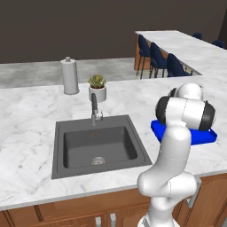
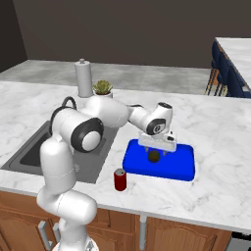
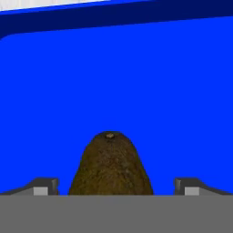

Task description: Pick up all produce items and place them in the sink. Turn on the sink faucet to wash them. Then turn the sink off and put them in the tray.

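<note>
Just a rough brown oval lump (image 3: 110,166) (seemingly unclamped) on glossy blue tray (image 3: 182,91).

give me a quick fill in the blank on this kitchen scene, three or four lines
1. The brown produce item lies on the ____ tray.
2. The end effector hangs above it with its fingers ____.
3. The red can stands between the tray and the ____.
4. The succulent sits behind the ____.

Missing words: blue; open; sink; faucet

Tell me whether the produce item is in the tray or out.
In: the brown produce item sits over the blue tray floor, between the hand's spread fingers.
</note>
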Controlling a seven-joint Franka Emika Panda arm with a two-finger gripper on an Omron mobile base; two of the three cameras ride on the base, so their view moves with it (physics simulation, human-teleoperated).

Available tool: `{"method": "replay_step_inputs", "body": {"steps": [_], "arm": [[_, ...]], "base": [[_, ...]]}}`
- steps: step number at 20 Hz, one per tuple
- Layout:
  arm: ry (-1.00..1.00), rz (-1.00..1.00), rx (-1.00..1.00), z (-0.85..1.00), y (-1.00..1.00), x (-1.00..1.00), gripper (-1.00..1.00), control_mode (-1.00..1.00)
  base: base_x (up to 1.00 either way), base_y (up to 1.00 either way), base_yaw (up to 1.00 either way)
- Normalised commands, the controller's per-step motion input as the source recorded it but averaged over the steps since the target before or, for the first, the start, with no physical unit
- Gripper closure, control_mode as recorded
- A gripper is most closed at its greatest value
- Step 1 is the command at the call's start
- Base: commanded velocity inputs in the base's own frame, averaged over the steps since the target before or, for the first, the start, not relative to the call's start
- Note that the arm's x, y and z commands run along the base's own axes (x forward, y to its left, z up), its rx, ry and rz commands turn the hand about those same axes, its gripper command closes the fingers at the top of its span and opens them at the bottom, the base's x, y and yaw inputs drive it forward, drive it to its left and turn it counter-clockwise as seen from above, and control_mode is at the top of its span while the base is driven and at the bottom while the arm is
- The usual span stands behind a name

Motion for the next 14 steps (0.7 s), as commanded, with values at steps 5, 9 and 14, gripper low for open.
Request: {"method": "replay_step_inputs", "body": {"steps": [5,9,14], "arm": [[0.0,0.0,0.0,-0.05,0.13,0.05,-1.0,-1.0],[0.0,0.01,0.01,-0.1,0.07,0.12,-1.0,-1.0],[-0.01,0.0,0.0,0.31,0.03,-0.03,-1.0,-1.0]], "base": [[0.0,0.0,0.0],[0.0,0.0,0.0],[0.0,0.0,0.0]]}}
